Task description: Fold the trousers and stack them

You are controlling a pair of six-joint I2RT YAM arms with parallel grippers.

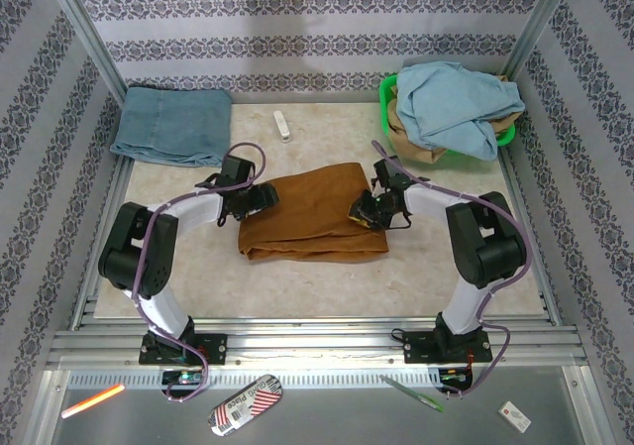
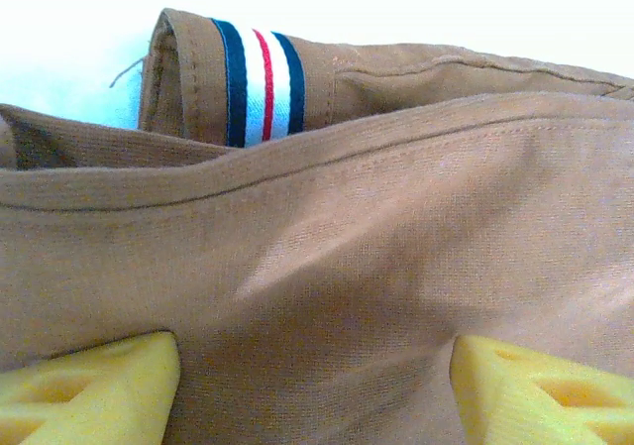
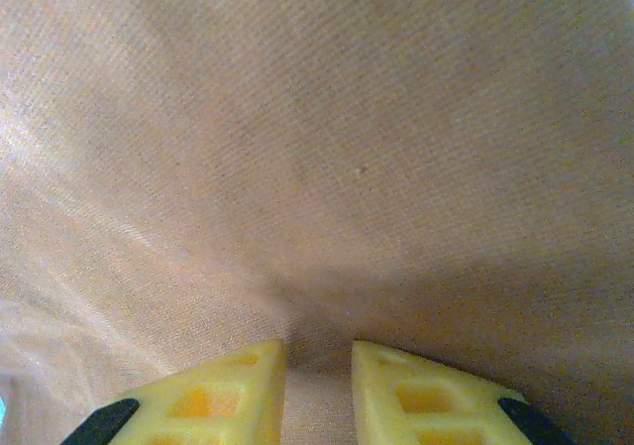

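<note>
The rust-brown trousers (image 1: pixel 312 212) lie folded in the middle of the table. My left gripper (image 1: pixel 260 199) is at their left edge. In the left wrist view its yellow fingers (image 2: pixel 89 390) stand wide apart, open, with brown cloth (image 2: pixel 327 267) spread between and ahead of them. A navy, white and red striped tab (image 2: pixel 263 83) shows on the waistband behind. My right gripper (image 1: pixel 369 212) is at the trousers' right edge. In the right wrist view its fingers (image 3: pixel 228 395) are close together, with a small gap between them, at the cloth (image 3: pixel 327 167).
A folded denim-blue cloth (image 1: pixel 170 123) lies at the back left. A green basket (image 1: pixel 388 93) at the back right holds a light-blue garment (image 1: pixel 456 103) and a tan one. A small white object (image 1: pixel 282 125) lies behind the trousers. Patterned walls close three sides.
</note>
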